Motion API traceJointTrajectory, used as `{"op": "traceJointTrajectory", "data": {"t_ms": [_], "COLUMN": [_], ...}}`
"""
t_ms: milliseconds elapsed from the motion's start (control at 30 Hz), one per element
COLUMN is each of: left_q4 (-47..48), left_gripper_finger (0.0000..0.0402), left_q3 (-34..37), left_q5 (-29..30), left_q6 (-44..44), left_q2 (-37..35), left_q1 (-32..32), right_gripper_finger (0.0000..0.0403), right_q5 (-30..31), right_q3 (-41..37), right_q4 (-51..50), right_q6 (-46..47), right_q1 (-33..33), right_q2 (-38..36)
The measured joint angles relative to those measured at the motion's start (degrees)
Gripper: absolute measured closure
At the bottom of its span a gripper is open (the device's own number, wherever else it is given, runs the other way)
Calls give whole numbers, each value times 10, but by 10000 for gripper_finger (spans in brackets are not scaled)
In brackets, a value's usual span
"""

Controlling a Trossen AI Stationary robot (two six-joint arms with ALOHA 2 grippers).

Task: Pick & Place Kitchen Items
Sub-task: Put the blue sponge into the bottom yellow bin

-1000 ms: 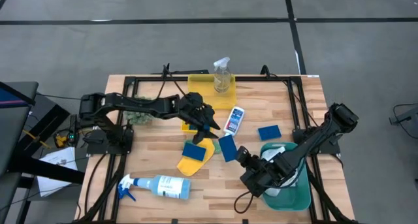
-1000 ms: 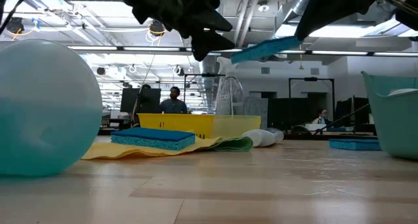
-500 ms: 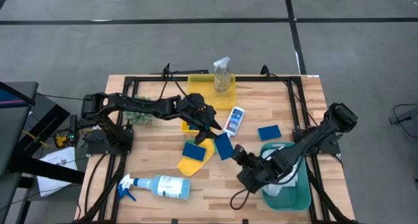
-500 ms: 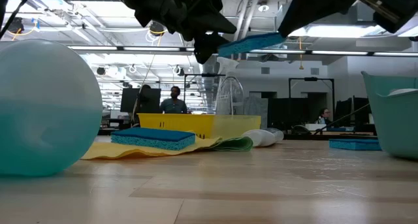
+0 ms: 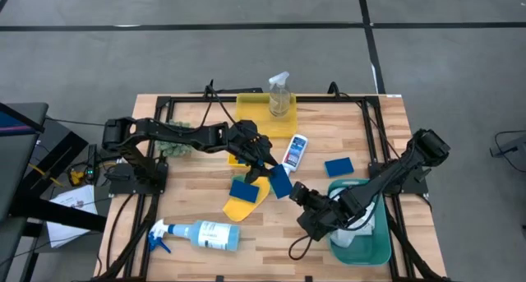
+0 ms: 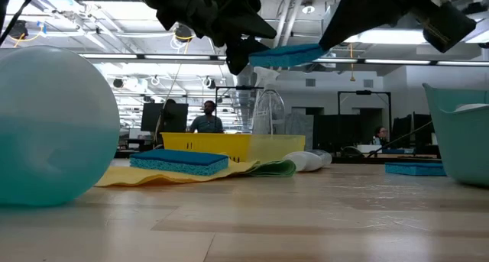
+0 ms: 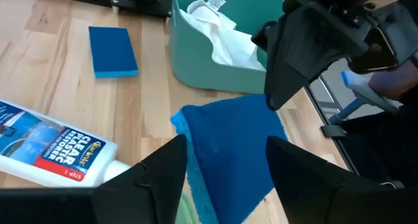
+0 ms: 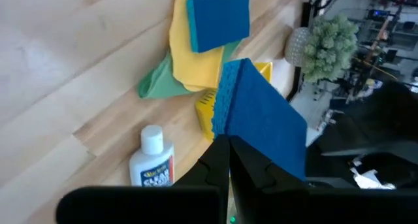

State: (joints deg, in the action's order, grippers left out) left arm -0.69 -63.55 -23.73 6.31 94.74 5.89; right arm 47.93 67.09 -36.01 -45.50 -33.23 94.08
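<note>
A blue sponge (image 5: 279, 182) hangs in the air over the table's middle, with my right gripper (image 5: 290, 189) shut on it. My left gripper (image 5: 265, 163) is open and faces it from the left; in the left wrist view its two fingers stand on either side of the sponge's free end (image 7: 225, 155). Below them, a second blue sponge (image 5: 242, 189) lies on a yellow cloth (image 5: 244, 206) with a green cloth (image 8: 153, 85) beside it. A third sponge (image 5: 338, 166) and a small white bottle (image 5: 295, 150) lie on the table. My right gripper pinches one end of the sponge (image 8: 251, 129) between its two fingers, coming from the table's right and near side and slanting down. The sponge is lifted clear and lies nearly level (image 6: 286, 56). My left gripper: I cannot tell whether its fingers (image 7: 173, 165) touch the sponge.
A clear spray bottle (image 5: 279, 95) stands on a yellow tray (image 5: 251, 109) at the far edge. A blue-white spray bottle (image 5: 201, 233) lies near the front left. A teal bin (image 5: 370, 247) holding a white cloth (image 7: 219, 38) is at the right, and a small plant (image 5: 174, 147) at the left.
My right gripper has rolled and carried the sponge a little toward my left gripper. The sponge, tilted a second ago, now lies nearly level with its free end at the left fingertips.
</note>
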Motion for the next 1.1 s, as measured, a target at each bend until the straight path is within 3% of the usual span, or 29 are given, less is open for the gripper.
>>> {"op": "traceJointTrajectory", "data": {"t_ms": [267,600,933,1100], "left_q4": [10,37,38,45], "left_gripper_finger": [287,392,397,399], "left_q3": [0,0,0,0], "left_q5": [65,69,78,83], "left_q6": [1,-36,-64,-65], "left_q2": [0,-1,-1,-1], "left_q1": [0,-1,-5,-6], "right_gripper_finger": [403,403,403,400], "right_q5": [24,37,50,24], "right_q3": [0,0,0,0], "right_q4": [-2,-2,0,-2], "right_q6": [-2,-10,12,50], "right_q1": [0,4,11,15], "right_q2": [0,0,0,0]}}
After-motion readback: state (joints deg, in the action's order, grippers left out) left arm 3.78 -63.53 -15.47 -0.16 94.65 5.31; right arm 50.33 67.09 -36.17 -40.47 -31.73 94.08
